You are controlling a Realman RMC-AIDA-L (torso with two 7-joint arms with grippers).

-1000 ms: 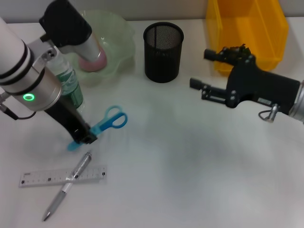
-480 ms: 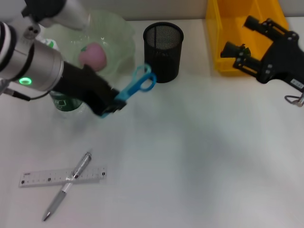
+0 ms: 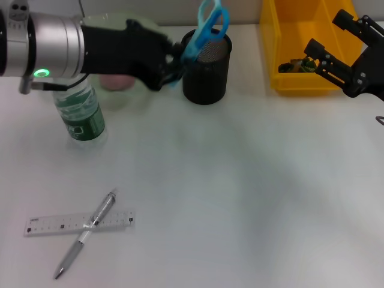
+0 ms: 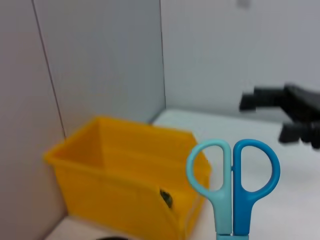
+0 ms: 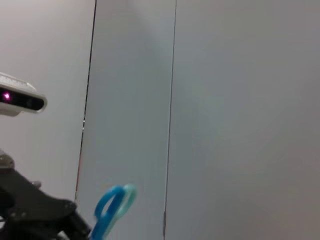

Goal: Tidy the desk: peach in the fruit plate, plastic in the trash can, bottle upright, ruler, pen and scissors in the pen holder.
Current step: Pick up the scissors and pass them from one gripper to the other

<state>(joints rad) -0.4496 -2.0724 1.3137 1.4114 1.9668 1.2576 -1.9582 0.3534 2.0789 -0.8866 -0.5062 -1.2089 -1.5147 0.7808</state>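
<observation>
Pinching the scissors [image 3: 207,24] (handles up), the left end effector [image 3: 175,63] hovers beside the pen holder [image 3: 206,66]; right end effector [image 3: 336,51] spread.

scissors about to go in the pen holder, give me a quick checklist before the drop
1. Grip: left gripper is shut on the scissors at the blade end, handles up: ok.
2. Alignment: in the head view the scissors overlap the rim of the pen holder, but whether the tips are over the opening: cannot tell.
3. Holder upright, mouth unobstructed: ok.
4. Right gripper is open by the yellow bin, away from the holder: ok.
5. Bottle stands upright under the left arm, close to it: ok, but watch clearance.
6. Ruler and pen lie on the desk, out of the way: ok.
</observation>
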